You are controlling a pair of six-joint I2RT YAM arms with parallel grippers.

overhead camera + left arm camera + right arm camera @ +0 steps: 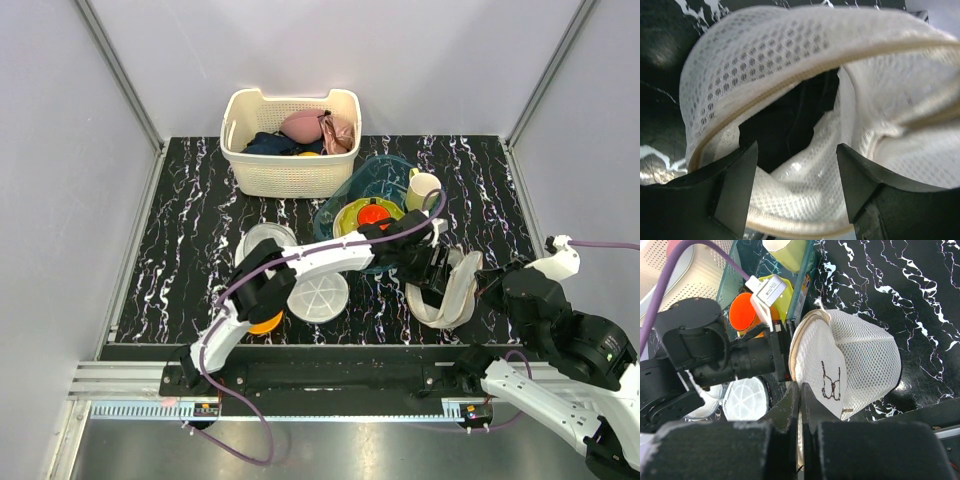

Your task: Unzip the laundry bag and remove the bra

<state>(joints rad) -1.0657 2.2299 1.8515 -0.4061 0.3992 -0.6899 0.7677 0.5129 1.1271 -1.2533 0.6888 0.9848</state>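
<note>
The laundry bag [452, 292] is a cream-white mesh case on the dark table at right of centre, with its black logo [831, 382] facing the right wrist camera. Its zip gapes and the two halves [790, 55] stand apart. Deep inside the opening shows the dark bra [785, 125]. My left gripper [797, 170] is open at the mouth, its fingers [735, 185] straddling the lower mesh half without pinching it. My right gripper [801, 390] is shut on the bag's rim at its right side [480, 285].
A cream basket [290, 165] at the back holds a pink bra [305, 125] and dark cloth. A teal clear tub [385, 175], a yellow bowl with an orange piece [372, 215] and a pale cup [422, 188] stand behind the bag. Two white ribbed dishes [318, 296] [268, 240] lie left.
</note>
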